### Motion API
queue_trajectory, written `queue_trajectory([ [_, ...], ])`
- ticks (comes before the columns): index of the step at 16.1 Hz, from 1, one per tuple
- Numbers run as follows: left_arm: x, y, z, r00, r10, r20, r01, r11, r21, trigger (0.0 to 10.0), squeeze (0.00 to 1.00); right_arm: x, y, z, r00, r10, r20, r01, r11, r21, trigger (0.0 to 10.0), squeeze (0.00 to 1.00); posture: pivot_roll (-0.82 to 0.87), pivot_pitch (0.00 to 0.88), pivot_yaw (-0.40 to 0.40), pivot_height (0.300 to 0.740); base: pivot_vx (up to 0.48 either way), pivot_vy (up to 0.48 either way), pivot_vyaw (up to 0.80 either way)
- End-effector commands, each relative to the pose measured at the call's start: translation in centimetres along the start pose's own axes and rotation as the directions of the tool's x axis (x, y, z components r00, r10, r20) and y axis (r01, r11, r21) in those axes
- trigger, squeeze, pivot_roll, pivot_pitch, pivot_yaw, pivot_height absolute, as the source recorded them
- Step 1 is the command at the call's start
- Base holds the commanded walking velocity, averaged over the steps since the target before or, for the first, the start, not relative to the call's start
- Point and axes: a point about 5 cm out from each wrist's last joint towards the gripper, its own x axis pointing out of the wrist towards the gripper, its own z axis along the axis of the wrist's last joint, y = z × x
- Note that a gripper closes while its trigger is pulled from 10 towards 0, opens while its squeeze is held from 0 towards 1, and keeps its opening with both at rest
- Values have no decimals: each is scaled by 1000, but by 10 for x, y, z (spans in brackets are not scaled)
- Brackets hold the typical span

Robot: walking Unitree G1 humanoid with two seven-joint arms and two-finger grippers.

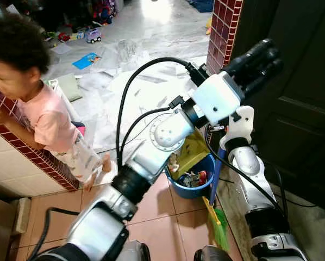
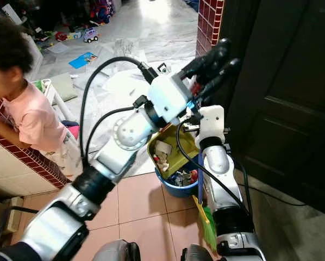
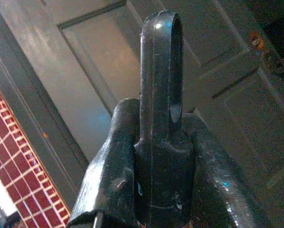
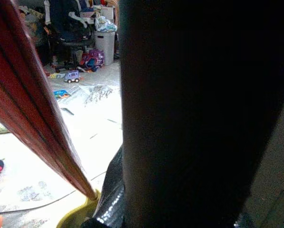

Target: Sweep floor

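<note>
Black plastic, the looped cap of a handle (image 3: 161, 95), sits pinched between my left claw's (image 1: 255, 62) two fingers (image 3: 108, 180), which are pressed in on it from both sides. That claw is held high, close to the dark door (image 1: 304, 81), pointing up and away from me.

From the cap a red stick (image 4: 37, 109) runs steeply down and back toward me to the yellow dustpan (image 2: 173, 149). So the pan lies below the claw, its long axis near upright. It hangs tilted over the blue bucket (image 1: 179, 190), which already holds scraps. I judge this is the emptying step, and what counts is keeping the pan's mouth above the bucket as I tip or lower it.

My left arm reaches across my front with the elbow bent and the wrist cocked upward. My right arm (image 1: 249, 179) rises beside the bucket, nearer the green broom (image 1: 219, 225) that rests on the tiles just beside it.

A child in a pink top (image 1: 43, 119) stands well apart, at the low tiled wall on my left.
</note>
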Motion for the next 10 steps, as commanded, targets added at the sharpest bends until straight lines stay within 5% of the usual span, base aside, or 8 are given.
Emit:
queue_trajectory([
  [1, 4, 3, 14, 997, -57, 55, 54, 997, 61, 10000, 0, 6, 4, 9, 999, 15, 34, -16, 1000, 14, 10000, 0, -64, 42, 121, 740, 0, 0, 0],
  [4, 2, -1, 21, 985, -156, 67, 151, 985, 81, 10000, 0, 10, 4, 11, 999, 25, 41, -25, 1000, 5, 10000, 0, -65, 38, 109, 740, 0, 0, 0],
  [10, 8, 14, 35, 991, -80, 106, 70, 993, 94, 10000, 0, 12, 5, 9, 999, 34, 39, -34, 999, 1, 10000, 0, -68, 35, 103, 740, 0, 0, 0],
])
